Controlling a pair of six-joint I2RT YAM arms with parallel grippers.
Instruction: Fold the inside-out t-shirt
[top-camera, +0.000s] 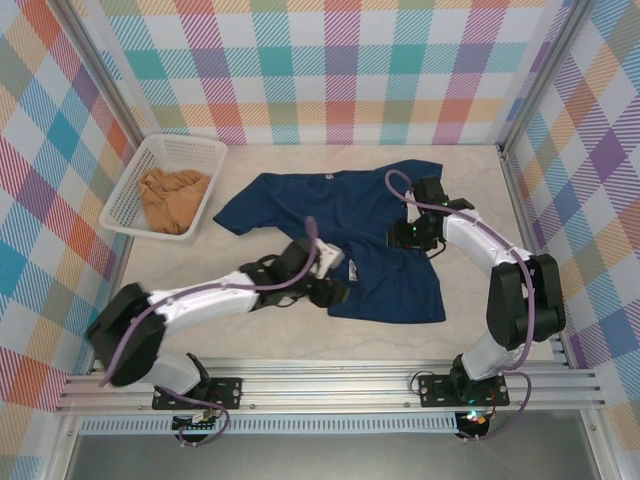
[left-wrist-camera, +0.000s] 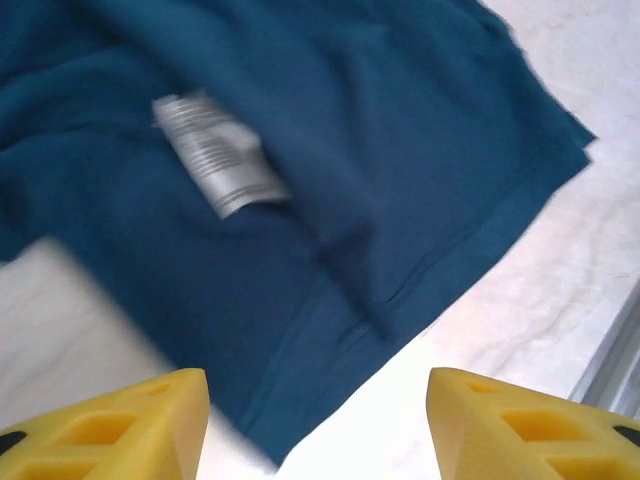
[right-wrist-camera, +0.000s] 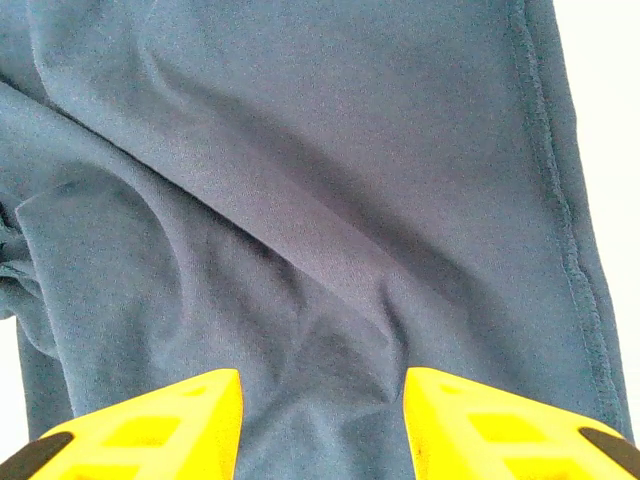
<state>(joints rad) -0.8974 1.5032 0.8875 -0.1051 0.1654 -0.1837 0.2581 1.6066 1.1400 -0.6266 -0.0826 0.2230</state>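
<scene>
The inside-out t-shirt lies spread on the table, dark navy, with wrinkles. My left gripper hovers at its near-left hem. In the left wrist view this gripper is open, its yellow fingers straddling a hem corner of the t-shirt; a pale care label shows on the cloth. My right gripper is over the shirt's right side. Seen from the right wrist, it is open just above a fold of the t-shirt, holding nothing.
A white basket at the back left holds a tan-orange garment. Plaid walls enclose the table on three sides. Bare tabletop lies in front of the shirt, and a metal rail runs along the near edge.
</scene>
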